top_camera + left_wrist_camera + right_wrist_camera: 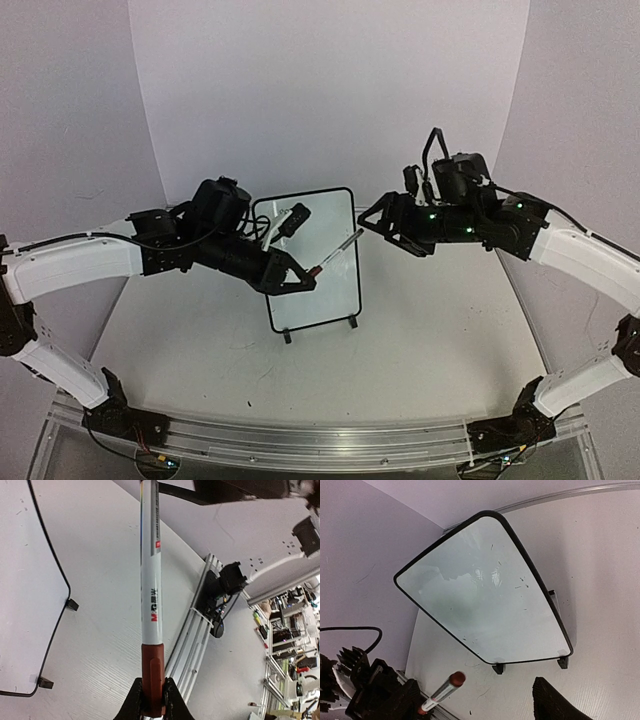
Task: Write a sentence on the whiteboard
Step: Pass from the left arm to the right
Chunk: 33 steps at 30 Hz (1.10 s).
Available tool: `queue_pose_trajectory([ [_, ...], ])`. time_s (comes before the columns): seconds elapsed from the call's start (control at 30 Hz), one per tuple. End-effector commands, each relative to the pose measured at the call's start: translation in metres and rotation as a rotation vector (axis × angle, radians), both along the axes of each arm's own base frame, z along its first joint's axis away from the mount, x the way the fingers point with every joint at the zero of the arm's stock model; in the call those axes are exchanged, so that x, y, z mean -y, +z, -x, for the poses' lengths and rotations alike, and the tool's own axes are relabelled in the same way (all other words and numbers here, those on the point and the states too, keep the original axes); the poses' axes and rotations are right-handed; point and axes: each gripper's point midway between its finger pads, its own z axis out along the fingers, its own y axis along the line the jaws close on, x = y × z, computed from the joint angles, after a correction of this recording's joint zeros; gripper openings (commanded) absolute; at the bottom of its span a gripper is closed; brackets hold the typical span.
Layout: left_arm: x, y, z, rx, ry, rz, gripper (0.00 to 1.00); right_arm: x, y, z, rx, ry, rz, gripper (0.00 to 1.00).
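The whiteboard [318, 285] stands upright at the table's middle, and I see no sentence on it, only a few small specks. It also shows in the right wrist view [485, 595] and at the left edge of the left wrist view [25, 580]. My left gripper [305, 278] is shut on the red cap end of a white marker [338, 251], held in front of the board. The marker [150, 580] points toward my right gripper [372, 222]. The right gripper is open and empty, just beyond the marker's far end [455, 679].
An aluminium rail [320, 435] runs along the table's near edge. Purple walls close in the back and both sides. A black cable [47, 545] runs over the left arm's side.
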Motion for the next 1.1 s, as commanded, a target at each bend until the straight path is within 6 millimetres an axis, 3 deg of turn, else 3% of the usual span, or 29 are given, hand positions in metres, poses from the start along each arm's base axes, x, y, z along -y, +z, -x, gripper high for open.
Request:
queue_pose_trajectory([
  [0.0, -0.012, 0.028, 0.052, -0.004, -0.276, 0.066, 0.0, -0.035, 0.017, 0.051, -0.035, 0.431, -0.111, 0.75],
  [0.23, -0.018, 0.02, 0.066, -0.063, -0.355, 0.035, 0.0, -0.059, 0.035, 0.089, -0.077, 0.705, -0.272, 0.75],
  [0.73, -0.02, 0.038, 0.086, -0.11, -0.469, 0.101, 0.0, -0.065, 0.012, 0.123, -0.167, 0.88, -0.305, 0.71],
  [1.07, -0.018, 0.036, 0.084, -0.115, -0.476, 0.082, 0.0, -0.078, 0.009, 0.14, -0.169, 0.942, -0.294, 0.68],
])
